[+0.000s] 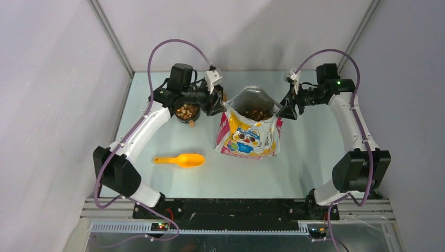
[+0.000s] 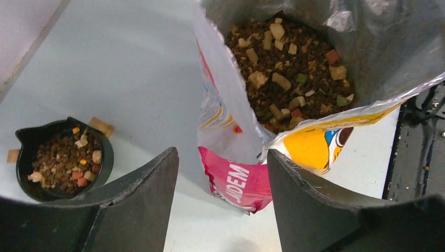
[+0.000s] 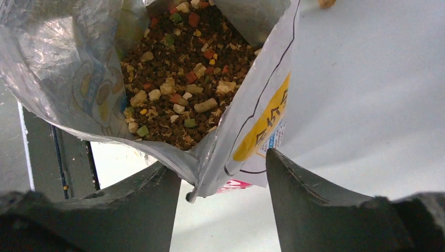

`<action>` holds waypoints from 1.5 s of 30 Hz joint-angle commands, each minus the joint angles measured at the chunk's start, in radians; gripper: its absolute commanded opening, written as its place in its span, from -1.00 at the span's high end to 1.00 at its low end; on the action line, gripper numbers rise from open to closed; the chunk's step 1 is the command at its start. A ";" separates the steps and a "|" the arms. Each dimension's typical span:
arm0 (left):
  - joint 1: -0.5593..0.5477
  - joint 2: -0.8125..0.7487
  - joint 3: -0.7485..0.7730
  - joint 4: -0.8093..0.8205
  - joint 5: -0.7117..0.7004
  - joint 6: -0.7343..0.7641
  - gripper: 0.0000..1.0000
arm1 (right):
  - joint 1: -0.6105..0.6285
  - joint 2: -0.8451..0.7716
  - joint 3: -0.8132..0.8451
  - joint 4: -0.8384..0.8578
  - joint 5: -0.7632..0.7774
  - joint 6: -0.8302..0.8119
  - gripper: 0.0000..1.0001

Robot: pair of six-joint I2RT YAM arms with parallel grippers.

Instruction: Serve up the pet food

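The pet food [image 1: 257,113] fills the bottom of an open printed bag [image 1: 246,137] standing mid-table; more pet food [image 1: 186,111] lies in a black bowl [image 1: 180,118] to its left. My left gripper [image 1: 219,105] is at the bag's left top edge. In the left wrist view it [image 2: 221,152] is open, with the bag's pink corner [image 2: 241,184] showing in the gap and the right fingertip [image 2: 278,163] against the yellow rim. My right gripper [image 1: 287,111] is at the bag's right top edge; it [image 3: 223,160] is open around the bag's side seam [image 3: 210,173].
An orange scoop [image 1: 181,159] lies empty on the table in front of the bowl. A few stray pieces [image 2: 101,126] sit on the table beside the bowl [image 2: 107,157]. Grey walls close in the table's left, right and far sides.
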 commanded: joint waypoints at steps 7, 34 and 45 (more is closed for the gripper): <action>-0.012 0.057 0.082 0.063 0.154 -0.071 -0.05 | 0.004 -0.036 -0.032 0.088 -0.033 0.088 0.56; 0.102 -0.272 -0.340 0.454 0.351 -0.516 0.95 | -0.153 -0.352 -0.137 -0.319 -0.008 -0.184 0.43; -0.073 -0.141 0.064 -0.249 0.143 0.289 -0.48 | -0.042 -0.406 -0.138 -0.273 0.152 -0.111 -0.35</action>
